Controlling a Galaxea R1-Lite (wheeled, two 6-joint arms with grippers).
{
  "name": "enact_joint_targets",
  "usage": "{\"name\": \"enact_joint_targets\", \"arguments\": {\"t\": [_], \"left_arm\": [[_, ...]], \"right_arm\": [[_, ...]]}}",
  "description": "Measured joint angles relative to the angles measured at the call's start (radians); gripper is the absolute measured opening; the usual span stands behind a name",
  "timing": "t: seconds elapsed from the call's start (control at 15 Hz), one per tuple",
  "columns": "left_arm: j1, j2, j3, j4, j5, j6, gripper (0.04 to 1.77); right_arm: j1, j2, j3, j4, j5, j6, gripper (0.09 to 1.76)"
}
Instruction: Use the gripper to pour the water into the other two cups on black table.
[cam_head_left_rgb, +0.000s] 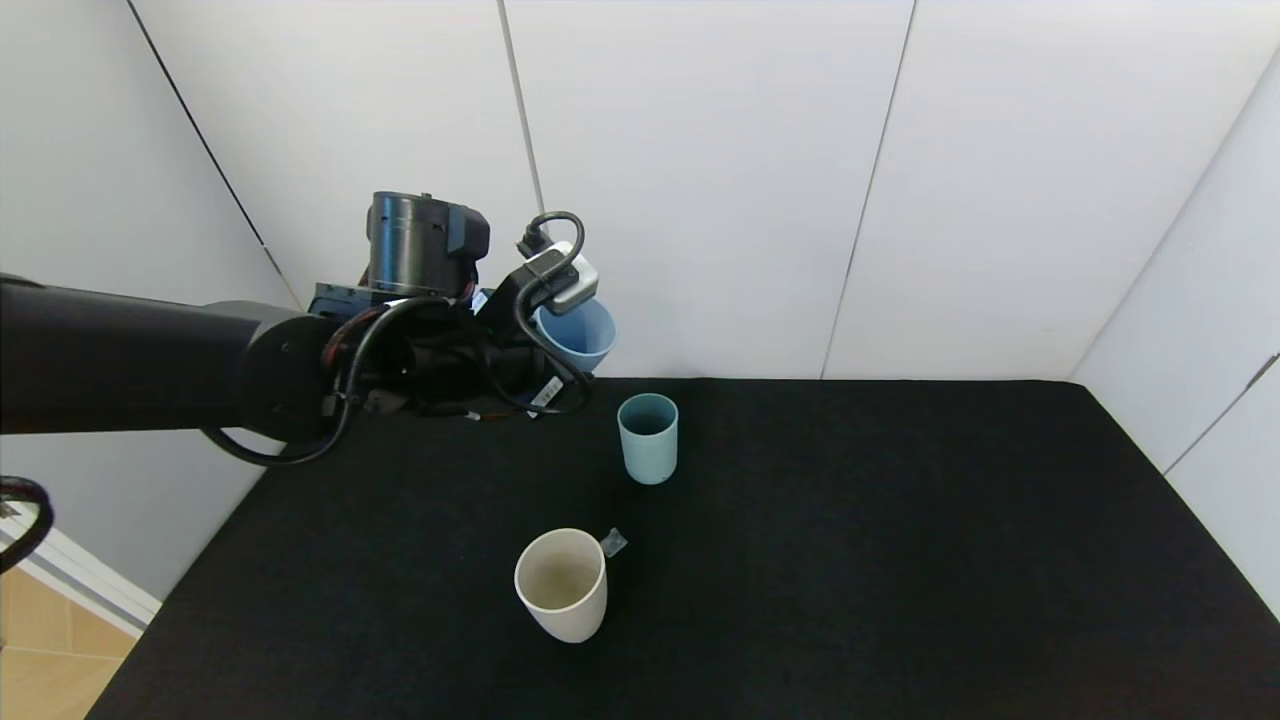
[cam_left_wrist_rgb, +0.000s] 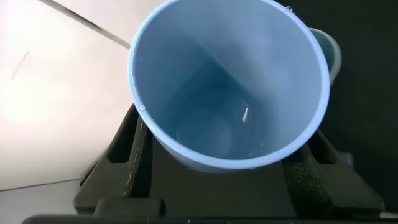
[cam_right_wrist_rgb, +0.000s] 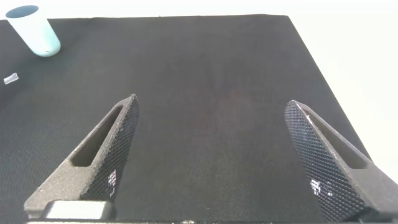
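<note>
Two cups wait on the black table (cam_head_left_rgb: 900, 560): the teal cup (cam_head_left_rgb: 648, 437) just below and right of the left gripper (cam_head_left_rgb: 545, 330), which clamps a tilted light blue cup (cam_head_left_rgb: 578, 335); the cream cup (cam_head_left_rgb: 562, 583) sits nearer the robot. Right gripper (cam_right_wrist_rgb: 211, 162) open, idle.

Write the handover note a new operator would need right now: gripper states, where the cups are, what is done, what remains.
Left gripper: shut on the light blue cup, held tilted in the air above the far left of the black table; a little water remains in it.
Right gripper: open, idle over bare table.
Teal cup and cream cup stand upright; the cream one appears to hold liquid, the teal one's contents cannot be told.
Left: probably pouring into the teal cup, then setting the blue cup down.
</note>
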Motion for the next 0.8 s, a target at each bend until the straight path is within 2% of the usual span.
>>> {"name": "enact_joint_targets", "arguments": {"t": [0.33,0.8], "left_arm": [[0.010,0.147,-0.140,0.002,0.016,0.059,1.19],[0.011,0.241,-0.216,0.032,0.106,0.218,1.19]], "right_arm": [[0.000,0.000,0.000,0.001,0.000,0.000,1.71],[0.000,0.000,0.000,0.000,0.000,0.000,1.71]]}}
